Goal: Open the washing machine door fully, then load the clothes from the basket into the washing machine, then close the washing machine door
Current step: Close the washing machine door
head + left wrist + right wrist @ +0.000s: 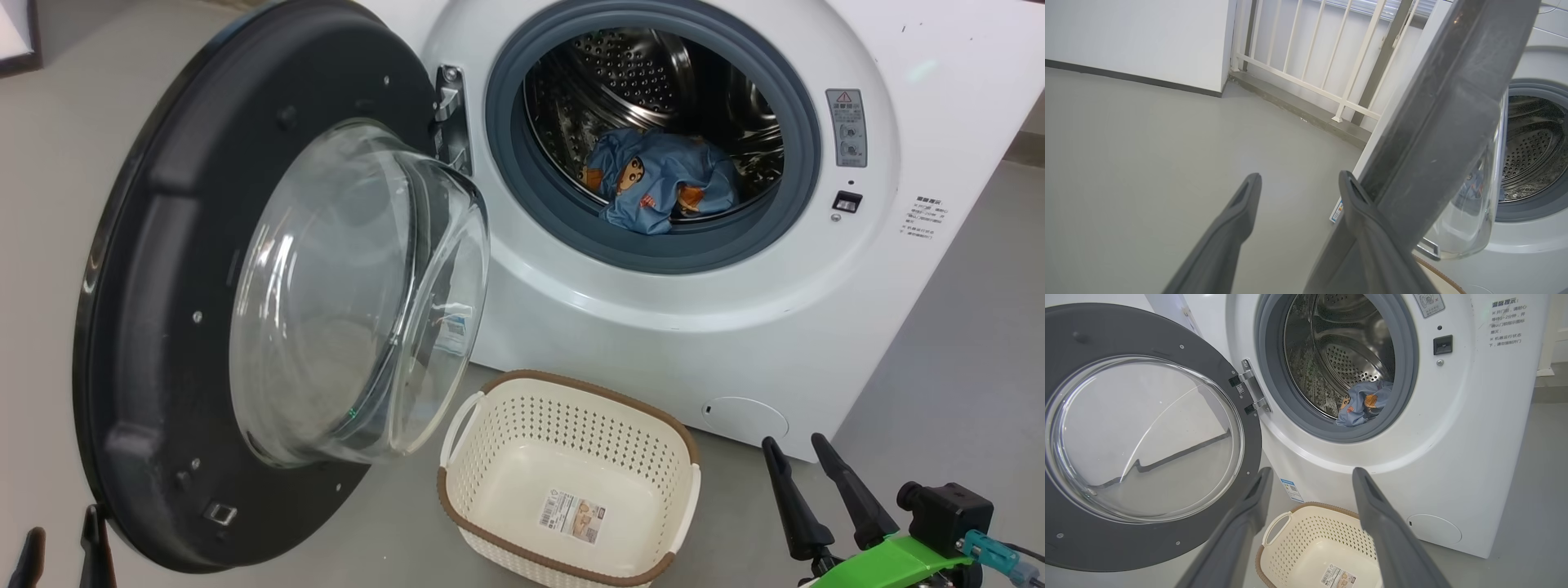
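Clothes (657, 184) lie inside the washing machine (653, 327), and the washing machine door (155, 327) stands open. The left end effector (1300, 176) and right end effector (1311, 470) are both spread apart.

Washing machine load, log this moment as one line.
door open; clothes in drum; basket empty; left gripper open at door edge; right gripper open; next: close door

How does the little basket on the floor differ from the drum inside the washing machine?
The basket is empty, while the drum holds the blue clothes. The basket is cream plastic with a brown rim; the drum is shiny steel ringed by a grey gasket. The basket opens upward on the floor; the drum opens toward the front. Both have walls full of small holes.
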Available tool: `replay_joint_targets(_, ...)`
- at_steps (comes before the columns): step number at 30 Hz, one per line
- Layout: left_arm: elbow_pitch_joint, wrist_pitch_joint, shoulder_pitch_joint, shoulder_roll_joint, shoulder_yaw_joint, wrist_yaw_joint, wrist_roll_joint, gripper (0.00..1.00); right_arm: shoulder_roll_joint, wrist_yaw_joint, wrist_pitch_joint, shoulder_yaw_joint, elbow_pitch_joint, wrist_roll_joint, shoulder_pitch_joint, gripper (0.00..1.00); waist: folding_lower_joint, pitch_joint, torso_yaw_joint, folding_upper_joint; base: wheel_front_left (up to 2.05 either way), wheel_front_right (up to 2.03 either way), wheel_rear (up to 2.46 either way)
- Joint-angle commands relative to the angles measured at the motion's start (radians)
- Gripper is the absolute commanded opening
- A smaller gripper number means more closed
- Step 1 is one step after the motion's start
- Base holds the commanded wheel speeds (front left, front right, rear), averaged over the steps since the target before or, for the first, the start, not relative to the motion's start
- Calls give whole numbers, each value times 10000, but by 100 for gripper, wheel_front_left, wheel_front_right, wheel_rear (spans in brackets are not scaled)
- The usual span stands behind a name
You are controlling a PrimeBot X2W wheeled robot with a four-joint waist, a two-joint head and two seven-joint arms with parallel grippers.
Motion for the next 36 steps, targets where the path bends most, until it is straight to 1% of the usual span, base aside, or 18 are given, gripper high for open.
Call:
replay_joint_targets(1, -345, -56, -255, 248, 249, 16, 109, 100, -111, 90, -46, 258, -220, 30, -199, 100, 0, -9, 6, 0, 0, 0, 0)
replay_joint_targets(8, -621, 111, -253, 429, 337, 138, 56, 100, -99, 90, -46, 281, -220, 27, -179, 100, 0, -48, 57, 0, 0, 0, 0)
replay_joint_targets(18, -1311, 629, -380, 1075, 659, 264, -89, 100, -55, 90, -46, 259, -215, -1, -141, 100, 0, -86, 110, 0, 0, 0, 0)
replay_joint_targets(19, -1461, 744, -400, 1162, 748, 276, -200, 57, -45, 90, -46, 251, -219, -4, -131, 100, 0, -93, 123, 0, 0, 0, 0)
replay_joint_targets(20, -1528, 791, -410, 1193, 788, 280, -256, 45, -39, 90, -46, 248, -225, -4, -128, 100, 0, -91, 129, 0, 0, 0, 0)
replay_joint_targets(21, -1590, 846, -422, 1229, 824, 288, -307, 36, -31, 90, -46, 246, -235, -6, -126, 100, 0, -91, 136, 0, 0, 0, 0)
replay_joint_targets(22, -1637, 896, -442, 1266, 865, 290, -367, 12, -24, 90, -46, 244, -242, -6, -123, 100, 0, -92, 144, 0, 0, 0, 0)
replay_joint_targets(23, -1669, 939, -470, 1307, 910, 284, -433, 0, -18, 90, -46, 243, -248, -6, -121, 100, 0, -88, 151, 0, 0, 0, 0)
replay_joint_targets(27, -1747, 1117, -572, 1458, 1014, 251, -635, 0, -17, 90, -46, 230, -259, -1, -122, 100, 0, -65, 171, 0, 0, 0, 0)
replay_joint_targets(30, -1848, 1365, -748, 1561, 1148, 222, -983, 0, -16, 90, -46, 195, -273, -7, -114, 100, 0, -42, 193, 0, 0, 0, 0)
replay_joint_targets(36, -2031, 2328, -1184, 1720, 1361, 336, -1899, 0, -13, 90, -46, 159, -279, -1, -113, 100, 0, -24, 240, 0, 0, 0, 0)
